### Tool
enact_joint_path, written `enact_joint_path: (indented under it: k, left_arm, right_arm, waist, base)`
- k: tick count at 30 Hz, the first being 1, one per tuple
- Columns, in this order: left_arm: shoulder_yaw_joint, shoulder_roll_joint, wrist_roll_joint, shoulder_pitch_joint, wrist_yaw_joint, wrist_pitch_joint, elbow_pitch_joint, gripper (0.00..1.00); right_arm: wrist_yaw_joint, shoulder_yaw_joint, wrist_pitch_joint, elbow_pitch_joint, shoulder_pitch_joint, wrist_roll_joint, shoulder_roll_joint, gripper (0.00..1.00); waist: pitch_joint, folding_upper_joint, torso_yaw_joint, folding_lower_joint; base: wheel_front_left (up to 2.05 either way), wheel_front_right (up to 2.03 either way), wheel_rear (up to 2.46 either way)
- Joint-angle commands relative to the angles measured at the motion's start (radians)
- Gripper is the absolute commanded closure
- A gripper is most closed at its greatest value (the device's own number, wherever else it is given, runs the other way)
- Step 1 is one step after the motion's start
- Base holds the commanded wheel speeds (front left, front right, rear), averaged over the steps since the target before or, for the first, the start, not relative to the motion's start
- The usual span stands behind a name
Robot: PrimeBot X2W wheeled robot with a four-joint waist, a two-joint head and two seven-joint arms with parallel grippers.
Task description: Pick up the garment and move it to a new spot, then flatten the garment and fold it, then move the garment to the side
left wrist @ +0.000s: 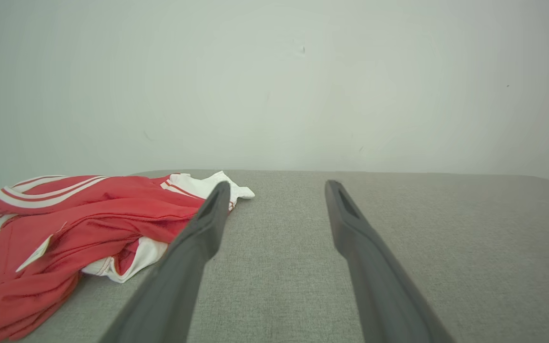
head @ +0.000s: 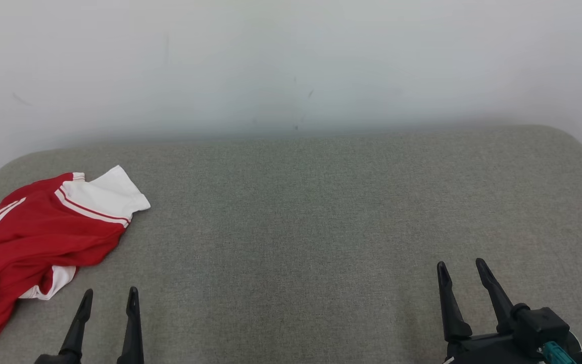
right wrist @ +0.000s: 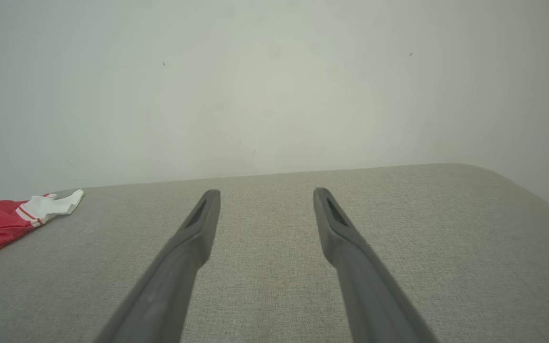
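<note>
The red-and-white garment [head: 33,227] is seen crumpled at the left edge of the grey desk [head: 296,212]. The left pincer [head: 110,291] is held apart near it, not touching. The right pincer [head: 461,262] is held apart, well away from it.

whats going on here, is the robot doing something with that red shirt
Nothing is being handled yet. A red and white garment lies crumpled at the left end of the grey cushioned surface. The left claw is open beside it, holding nothing, and the right claw is open over bare fabric at the right.
</note>
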Motion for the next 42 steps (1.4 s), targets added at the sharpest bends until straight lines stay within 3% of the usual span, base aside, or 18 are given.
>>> enact_joint_path:
  k: [1, 10, 26, 35, 42]
  left_arm:
    - [0.002, 0.006, 0.023, 0.009, -0.001, 0.003, -0.014, 0.0]
    - [-0.012, 0.013, 0.069, 0.025, 0.007, 0.009, -0.054, 0.0]
    - [-0.022, 0.016, 0.044, 0.024, 0.016, 0.015, -0.048, 0.0]
    - [-0.022, 0.02, 0.033, 0.008, 0.026, 0.016, -0.038, 0.0]
    - [-0.012, 0.033, 0.025, 0.016, 0.036, 0.025, -0.033, 0.0]
  right_arm:
    - [-0.002, -0.001, 0.001, -0.008, 0.012, -0.023, -0.003, 0.0]
    - [-0.002, -0.003, 0.023, -0.042, 0.027, -0.062, -0.003, 0.0]
    - [-0.002, -0.006, 0.037, -0.058, 0.034, -0.059, -0.003, 0.0]
    - [-0.002, -0.001, 0.038, -0.055, 0.043, -0.048, -0.003, 0.0]
    - [-0.002, -0.005, 0.035, -0.048, 0.055, -0.037, -0.003, 0.0]
  waist:
    - [0.0, 0.0, 0.0, 0.0]
    - [0.0, 0.0, 0.0, 0.0]
    - [0.002, 0.0, 0.012, 0.0]
    - [-0.001, 0.0, 0.105, 0.0]
    - [-0.002, 0.0, 0.221, 0.0]
  base:
    - [0.0, 0.0, 0.0]
    - [0.0, 0.0, 0.0]
    - [0.0, 0.0, 0.0]
    - [0.0, 0.0, 0.0]
    - [0.0, 0.0, 0.0]
